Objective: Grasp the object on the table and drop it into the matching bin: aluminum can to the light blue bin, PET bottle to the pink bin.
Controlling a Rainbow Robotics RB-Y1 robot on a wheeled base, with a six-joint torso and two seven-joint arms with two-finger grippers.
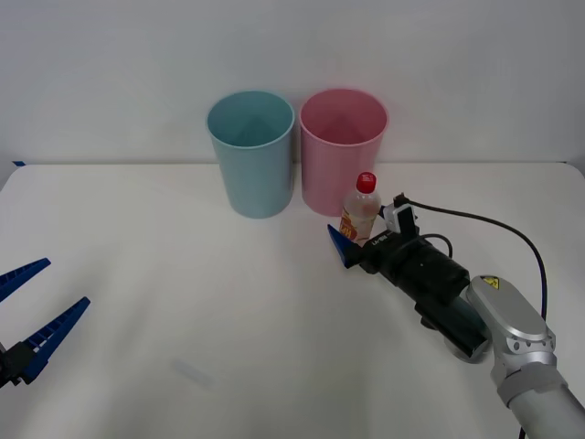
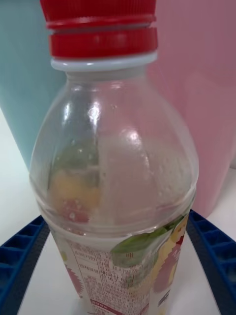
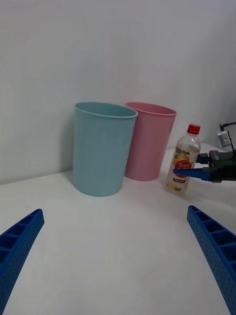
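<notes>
The PET bottle (image 1: 359, 216), clear with a red cap and an orange-yellow label, stands upright on the white table (image 1: 183, 302) just in front of the pink bin (image 1: 343, 151). The light blue bin (image 1: 250, 155) stands beside the pink one, to its left. My right gripper (image 1: 355, 236) is open around the bottle's lower half. In the right wrist view, the bottle (image 2: 115, 172) sits between the two blue fingers (image 2: 24, 251), with a thin gap at each side. My left gripper (image 1: 64, 283) hangs open over the near left of the table, holding nothing.
A black cable (image 1: 494, 224) loops from the right wrist over the table's right side. A wall rises straight behind the bins. From the left wrist, the light blue bin (image 3: 103, 147), pink bin (image 3: 150, 140) and bottle (image 3: 183, 160) line up across bare white tabletop.
</notes>
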